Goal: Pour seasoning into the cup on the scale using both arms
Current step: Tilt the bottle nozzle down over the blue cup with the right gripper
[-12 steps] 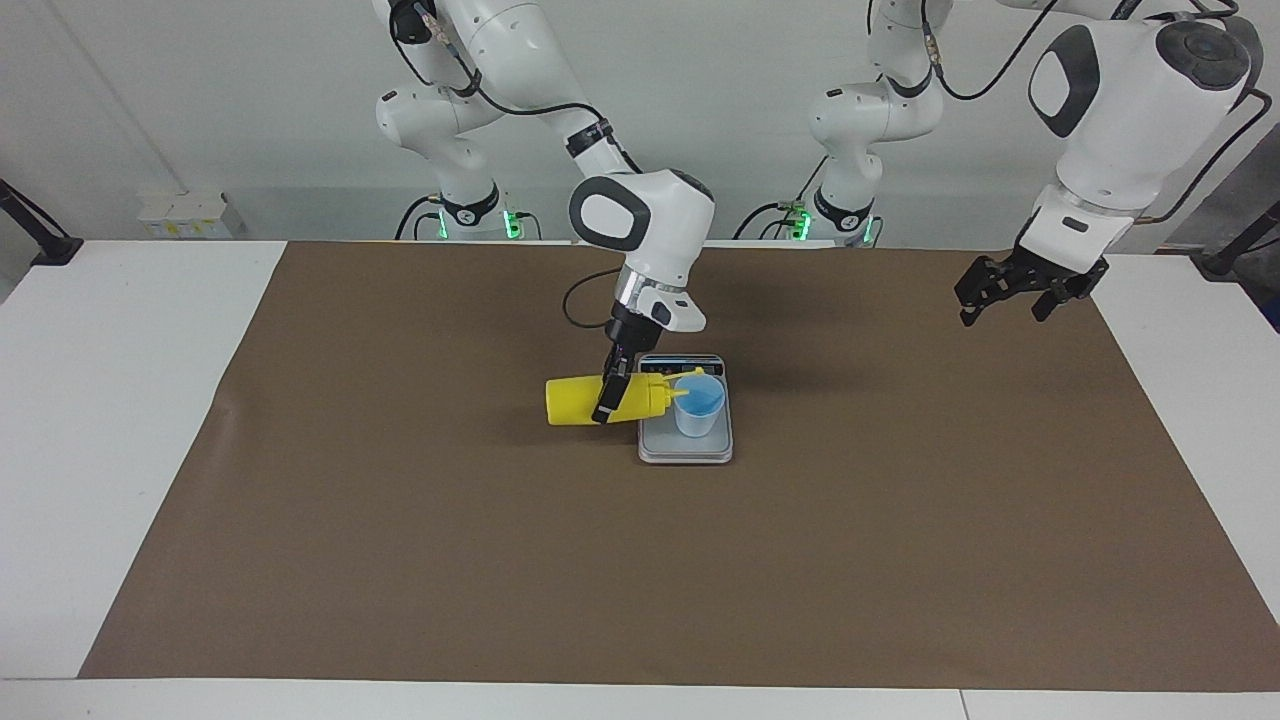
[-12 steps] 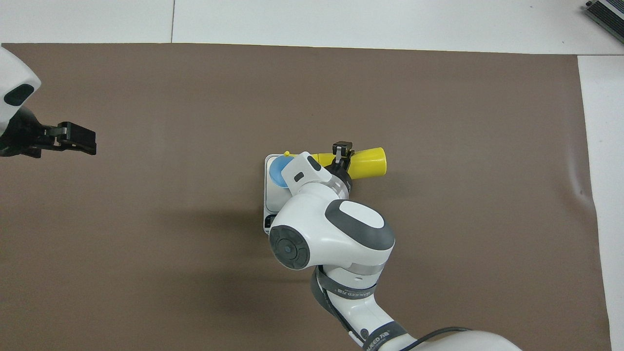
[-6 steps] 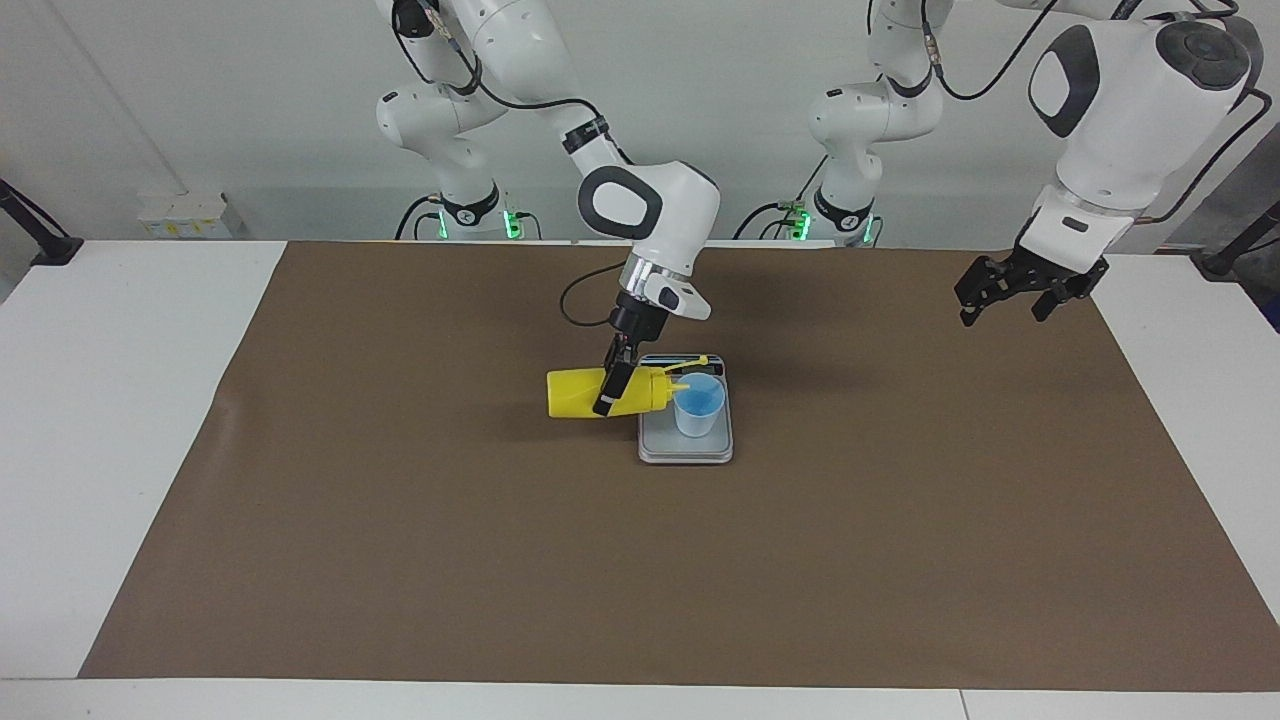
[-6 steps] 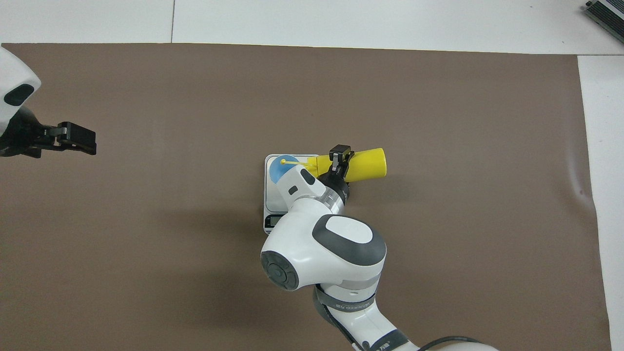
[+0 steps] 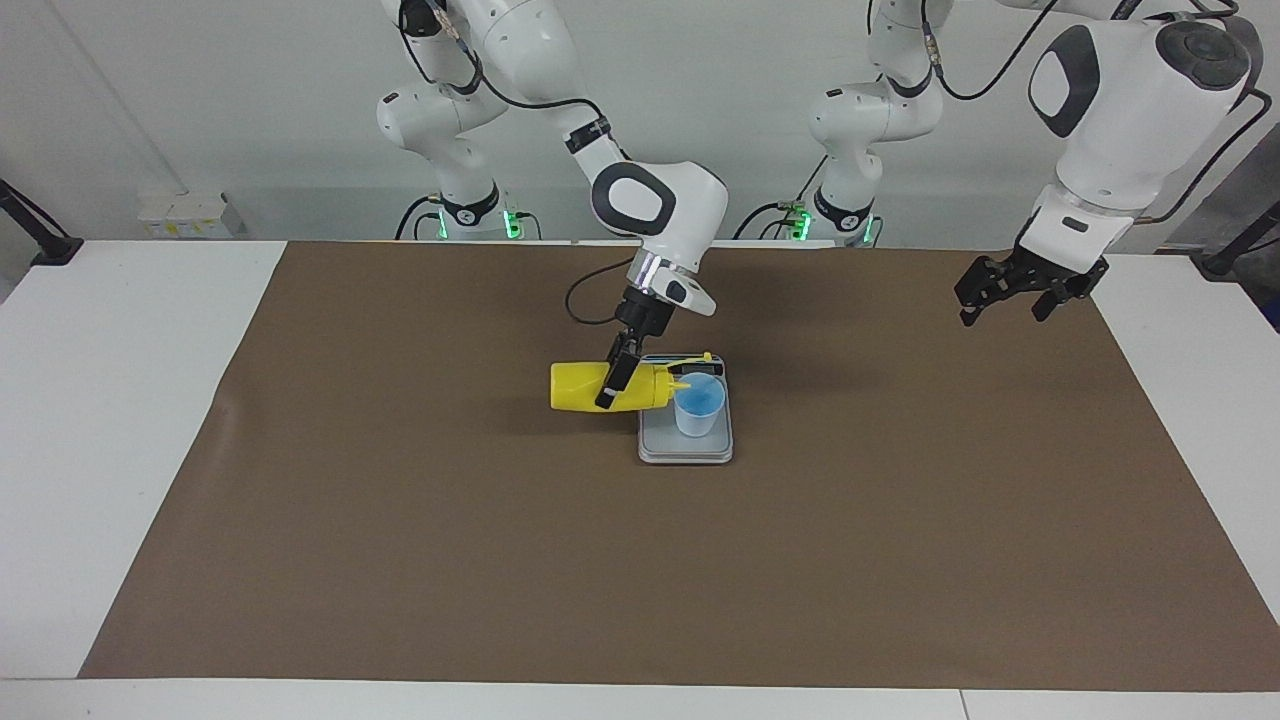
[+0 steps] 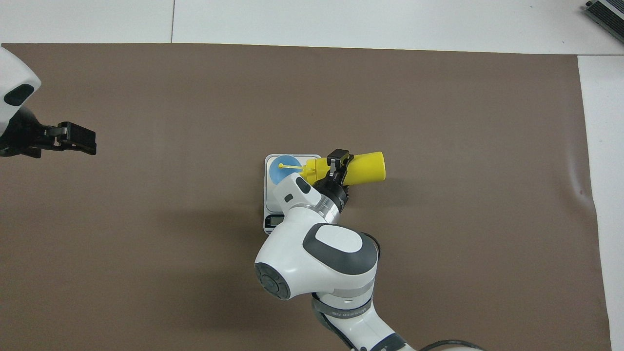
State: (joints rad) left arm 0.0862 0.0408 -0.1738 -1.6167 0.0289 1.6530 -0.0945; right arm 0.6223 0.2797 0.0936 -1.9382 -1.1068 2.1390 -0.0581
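My right gripper (image 5: 607, 386) is shut on the yellow seasoning bottle (image 5: 578, 388), gripping its body near the shoulder. The bottle lies about level in the air, nozzle pointing at the light-blue cup (image 5: 699, 409). The cup stands upright on the silver-grey scale (image 5: 690, 449). In the overhead view the bottle (image 6: 366, 167) sticks out past the right gripper (image 6: 337, 164), and its thin tethered cap reaches over the cup (image 6: 284, 171) on the scale (image 6: 274, 196). My left gripper (image 5: 1003, 307) is open and empty, raised over the left arm's end of the table, and also shows in the overhead view (image 6: 78, 139).
A brown mat (image 5: 400, 520) covers most of the white table (image 5: 120, 400). The scale's dark display (image 6: 274, 222) is on its edge nearer to the robots. The right arm's elbow hangs over the mat next to the scale.
The right gripper has barely moved, and the nozzle and tethered cap still show at the cup. The left arm has not moved.
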